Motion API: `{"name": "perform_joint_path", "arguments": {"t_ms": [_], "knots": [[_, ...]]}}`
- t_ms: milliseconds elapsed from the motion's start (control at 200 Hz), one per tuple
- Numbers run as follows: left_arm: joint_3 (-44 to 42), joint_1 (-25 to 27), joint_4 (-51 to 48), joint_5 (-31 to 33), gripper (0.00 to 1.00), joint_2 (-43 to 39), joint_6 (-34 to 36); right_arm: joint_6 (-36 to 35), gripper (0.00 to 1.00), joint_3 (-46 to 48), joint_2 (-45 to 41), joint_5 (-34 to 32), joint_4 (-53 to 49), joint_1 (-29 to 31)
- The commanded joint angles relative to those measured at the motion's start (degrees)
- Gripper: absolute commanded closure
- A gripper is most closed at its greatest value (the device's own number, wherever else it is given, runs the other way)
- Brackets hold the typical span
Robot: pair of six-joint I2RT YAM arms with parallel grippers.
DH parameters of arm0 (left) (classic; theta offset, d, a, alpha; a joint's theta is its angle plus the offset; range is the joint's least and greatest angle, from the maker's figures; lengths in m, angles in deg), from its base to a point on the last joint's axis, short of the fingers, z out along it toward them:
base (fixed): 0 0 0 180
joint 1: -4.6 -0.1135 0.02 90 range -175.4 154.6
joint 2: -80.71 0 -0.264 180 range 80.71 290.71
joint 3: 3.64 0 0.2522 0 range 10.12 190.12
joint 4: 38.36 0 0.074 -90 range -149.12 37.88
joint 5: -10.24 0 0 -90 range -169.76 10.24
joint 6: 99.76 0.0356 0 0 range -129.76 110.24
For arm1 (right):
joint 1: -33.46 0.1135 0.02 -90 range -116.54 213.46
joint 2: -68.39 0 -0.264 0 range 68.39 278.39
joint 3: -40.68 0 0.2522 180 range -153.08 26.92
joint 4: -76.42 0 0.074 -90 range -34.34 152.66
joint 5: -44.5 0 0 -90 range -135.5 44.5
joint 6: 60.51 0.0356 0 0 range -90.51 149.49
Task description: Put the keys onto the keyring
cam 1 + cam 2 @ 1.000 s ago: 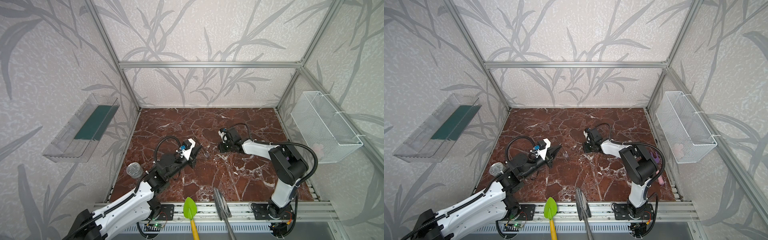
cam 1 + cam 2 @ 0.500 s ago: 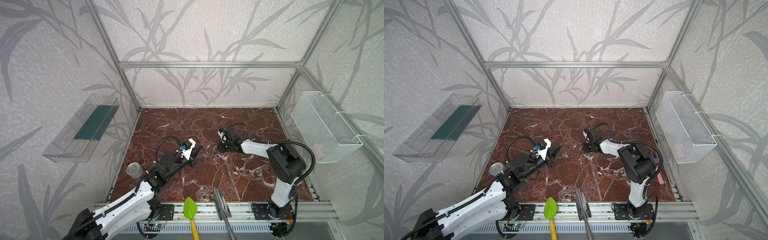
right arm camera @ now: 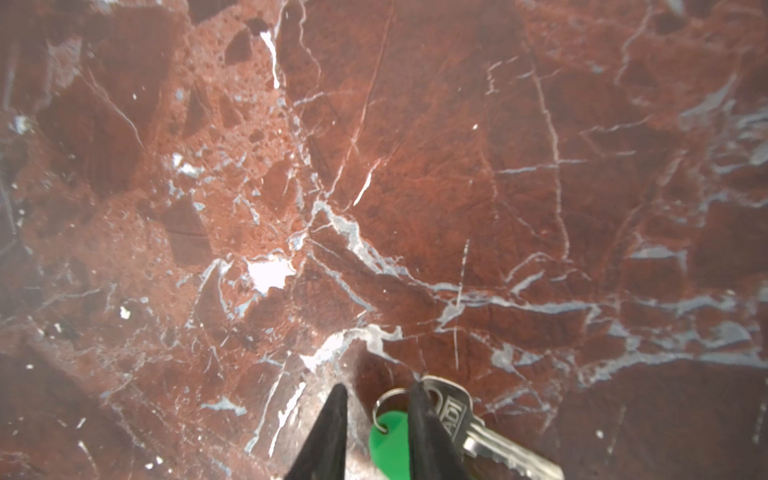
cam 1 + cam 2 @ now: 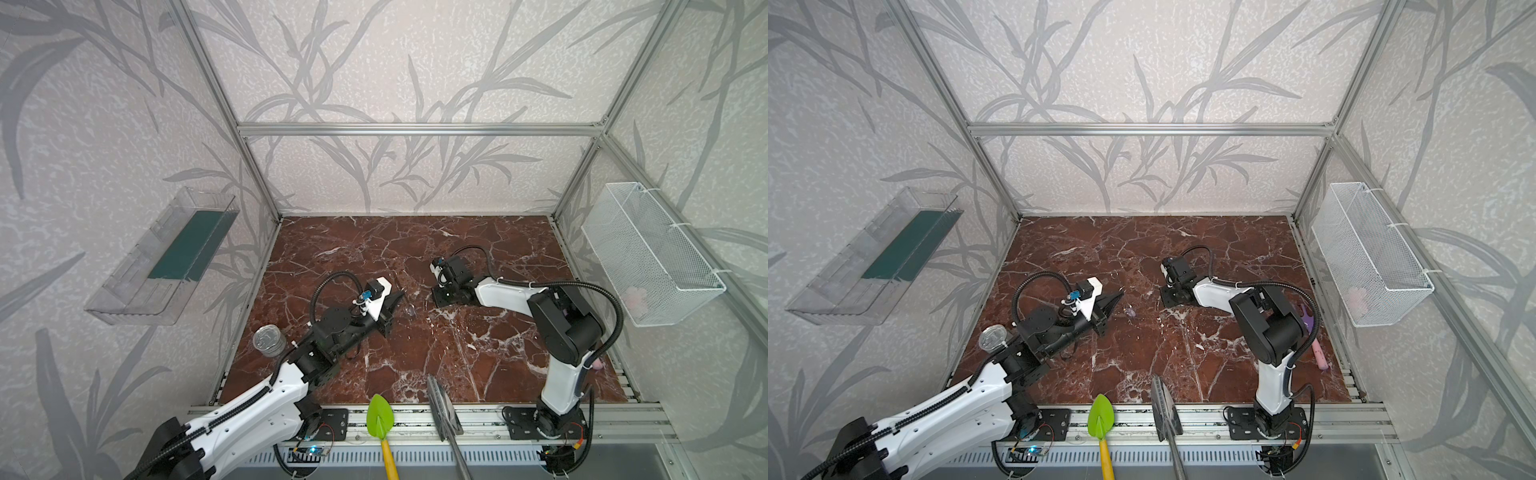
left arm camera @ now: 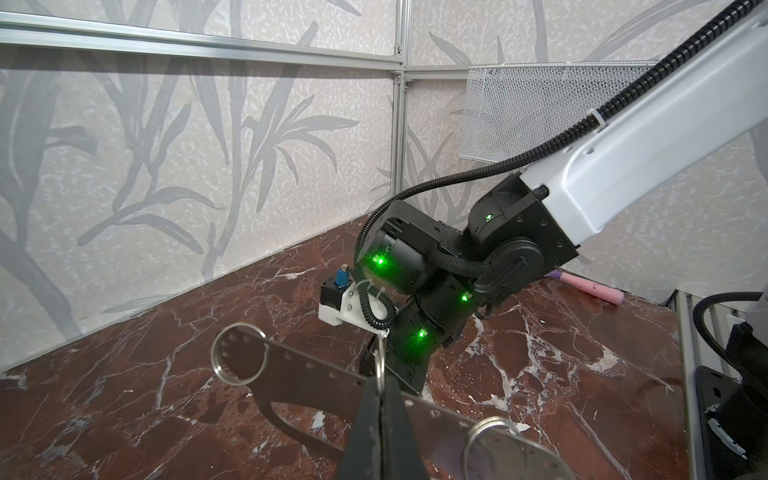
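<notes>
The keyring (image 5: 307,374) is showing well in the left wrist view: a flat grey tag with a big oval cut-out, tiny holes running along its edge, and thin metal rings (image 5: 239,353) hanging off it. The left end effector (image 5: 379,388) is clamping tight on one more of those rings, which is standing edge-on between the two black fingers (image 5: 365,415), with no gap showing between them. The tag is sitting just beyond the fingertips, low over the red marble surface (image 4: 415,249); whether it is touching the stone I cannot tell.

Over to the keys (image 3: 478,432), well apart from the keyring on the right arm's side. A silver key with a stamped head is lying flat on the surface, and a bright green key head (image 3: 388,440) is lying beside it, with a small ring running through the green head. The right end effector (image 3: 376,399) is standing parted over them. One finger (image 3: 419,415) is lying across the silver key's head and against the green one, while its partner is staying clear of the green head.

In both top views the left arm is stretching low and diagonal towards the keyring, its end effector (image 4: 401,294) tapering to a point. The right arm is rising from its base, elbow high, forearm sloping down, wrist bending its end effector (image 4: 1169,301) at the surface.
</notes>
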Motion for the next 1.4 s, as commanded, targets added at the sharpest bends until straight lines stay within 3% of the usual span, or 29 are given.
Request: {"name": "perform_joint_path", "arguments": {"t_ms": [0,570,1050,1185,1400], "knots": [[1.3,-0.1,1.0,0.1,1.0,-0.9,0.9,-1.7,0.74,-2.0,1.6,-3.4,-3.1,0.9],[1.0,-0.1,0.7,0.1,1.0,-1.5,0.6,-4.4,1.0,-1.7,-1.4,-9.0,-5.9,1.8],[1.1,-0.1,1.0,-0.2,1.0,-1.3,0.3,-5.7,1.0,1.3,-7.2,-7.8,-6.0,1.6],[1.1,-0.1,1.1,-0.3,1.0,-1.2,0.2,-6.5,0.78,1.1,-6.3,-7.6,-6.3,1.6],[1.0,-0.1,0.7,-0.2,1.0,-1.7,0.4,-7.7,0.71,0.8,-3.8,-7.7,-6.1,1.6]]}}
